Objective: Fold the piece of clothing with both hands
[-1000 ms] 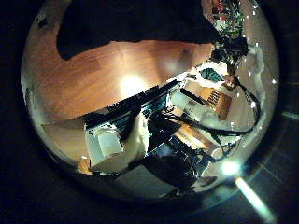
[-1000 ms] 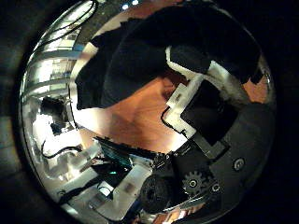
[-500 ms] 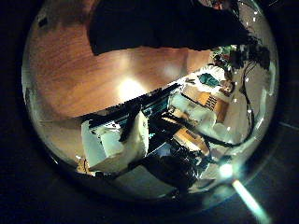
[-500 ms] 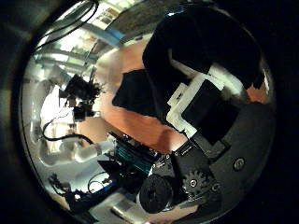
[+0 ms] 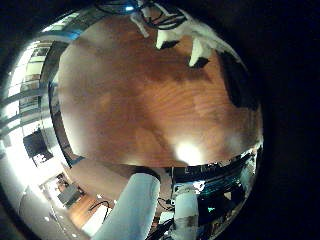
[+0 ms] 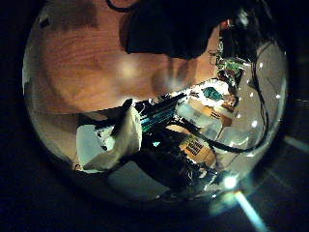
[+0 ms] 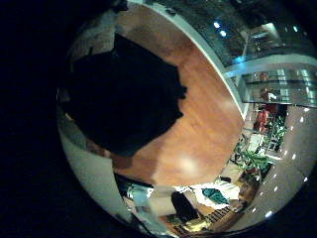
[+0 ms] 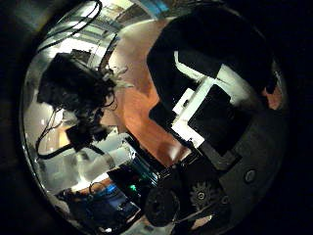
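Observation:
A dark garment [image 7: 124,89] lies spread and rumpled on the wooden table [image 7: 213,114] in the right little finger side palm view, close under that palm. In the right thumb side palm view my right hand's fingers [image 8: 201,98] reach over the garment [image 8: 205,44] without closing on it. The left thumb side palm view shows the garment [image 6: 179,24] farther off on the table [image 6: 82,68], with my left hand's fingers [image 6: 116,140] relaxed and holding nothing. The left little finger side palm view shows a hand [image 5: 190,35] on the table beside an edge of the garment [image 5: 240,85].
Bare table [image 5: 150,100] stretches below the left palm in the left little finger side palm view. Equipment and cables [image 8: 73,88] stand beyond the table's edge in the right thumb side palm view.
Both thumb side palm views have swung, so both hands have moved. The garment now sits nearer the rim of the left thumb side view. More of the room shows beside the right hand.

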Robot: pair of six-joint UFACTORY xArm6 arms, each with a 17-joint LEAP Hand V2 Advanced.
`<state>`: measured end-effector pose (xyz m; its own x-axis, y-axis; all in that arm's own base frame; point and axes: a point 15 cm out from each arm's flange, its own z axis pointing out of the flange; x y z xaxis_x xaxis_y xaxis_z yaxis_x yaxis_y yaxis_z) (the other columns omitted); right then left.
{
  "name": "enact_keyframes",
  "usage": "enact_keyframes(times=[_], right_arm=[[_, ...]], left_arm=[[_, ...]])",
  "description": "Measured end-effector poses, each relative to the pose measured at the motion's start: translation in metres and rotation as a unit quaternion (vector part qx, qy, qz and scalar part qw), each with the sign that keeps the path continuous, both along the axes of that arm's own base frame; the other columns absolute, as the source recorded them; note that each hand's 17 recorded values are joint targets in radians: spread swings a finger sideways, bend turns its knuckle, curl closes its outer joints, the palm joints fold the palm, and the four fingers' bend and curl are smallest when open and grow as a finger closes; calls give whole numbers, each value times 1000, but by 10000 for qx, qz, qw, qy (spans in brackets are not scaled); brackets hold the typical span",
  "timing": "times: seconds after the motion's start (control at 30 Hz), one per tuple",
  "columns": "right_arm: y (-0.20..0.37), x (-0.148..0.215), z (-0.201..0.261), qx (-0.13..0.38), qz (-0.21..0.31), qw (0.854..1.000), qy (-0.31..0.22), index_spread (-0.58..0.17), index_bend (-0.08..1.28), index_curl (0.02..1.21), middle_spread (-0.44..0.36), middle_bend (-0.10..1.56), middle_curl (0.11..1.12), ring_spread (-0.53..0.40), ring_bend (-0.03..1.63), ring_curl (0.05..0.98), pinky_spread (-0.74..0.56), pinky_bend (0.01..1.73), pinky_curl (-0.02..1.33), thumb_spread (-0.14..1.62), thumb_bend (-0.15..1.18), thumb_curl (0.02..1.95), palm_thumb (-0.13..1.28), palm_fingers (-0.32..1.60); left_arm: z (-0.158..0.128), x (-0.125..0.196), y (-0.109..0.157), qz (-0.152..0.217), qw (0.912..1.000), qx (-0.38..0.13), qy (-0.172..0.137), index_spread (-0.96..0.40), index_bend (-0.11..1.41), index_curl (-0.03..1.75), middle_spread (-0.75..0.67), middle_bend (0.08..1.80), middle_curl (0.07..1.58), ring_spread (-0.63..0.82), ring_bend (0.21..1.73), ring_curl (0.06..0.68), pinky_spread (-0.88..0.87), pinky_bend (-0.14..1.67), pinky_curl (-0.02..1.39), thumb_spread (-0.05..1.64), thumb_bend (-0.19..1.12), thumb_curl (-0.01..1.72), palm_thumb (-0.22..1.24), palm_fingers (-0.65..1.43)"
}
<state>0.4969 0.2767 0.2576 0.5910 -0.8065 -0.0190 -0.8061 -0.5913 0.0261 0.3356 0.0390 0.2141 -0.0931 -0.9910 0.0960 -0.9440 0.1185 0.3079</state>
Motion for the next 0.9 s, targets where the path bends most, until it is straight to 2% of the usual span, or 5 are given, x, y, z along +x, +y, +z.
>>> enact_keyframes(times=[0.03,0.1,0.27,0.57,0.9], right_arm=[[1,2,0,9,-1,10000,-10,-390,409,884,-253,925,870,-274,1330,691,-417,1305,677,1237,-25,509,751,595],[-4,6,5,31,-22,10000,-46,-415,247,800,-251,736,805,-299,1301,669,-412,1342,672,1247,-19,497,741,307],[-29,8,37,147,-213,9994,-242,-453,177,616,-217,442,639,-267,1138,556,-236,1237,605,1252,-21,471,705,28],[-101,-31,95,543,-674,9957,-326,-445,202,497,-190,414,536,-231,1035,458,-35,1073,507,1240,-7,457,726,163],[-220,-115,110,316,-1574,9868,216,-420,193,454,-150,405,485,-206,978,414,60,895,418,1246,-16,439,729,218]], left_arm=[[0,-2,3,26,10000,-12,-8,45,194,398,317,168,253,387,656,221,409,406,323,1224,-15,313,436,97],[1,-5,4,31,10000,-10,-5,43,192,398,318,172,255,384,655,220,407,402,322,1223,-15,313,437,105],[2,-5,3,25,10000,-13,-26,42,186,397,319,169,257,377,654,220,398,403,322,1213,-22,310,414,106],[11,2,-20,-193,9998,-3,-100,29,182,389,299,178,266,366,661,221,389,401,322,1209,-23,302,351,110],[45,-4,-90,-521,9984,164,-139,2,197,396,283,169,269,354,655,218,387,395,323,1205,-21,302,323,124]])
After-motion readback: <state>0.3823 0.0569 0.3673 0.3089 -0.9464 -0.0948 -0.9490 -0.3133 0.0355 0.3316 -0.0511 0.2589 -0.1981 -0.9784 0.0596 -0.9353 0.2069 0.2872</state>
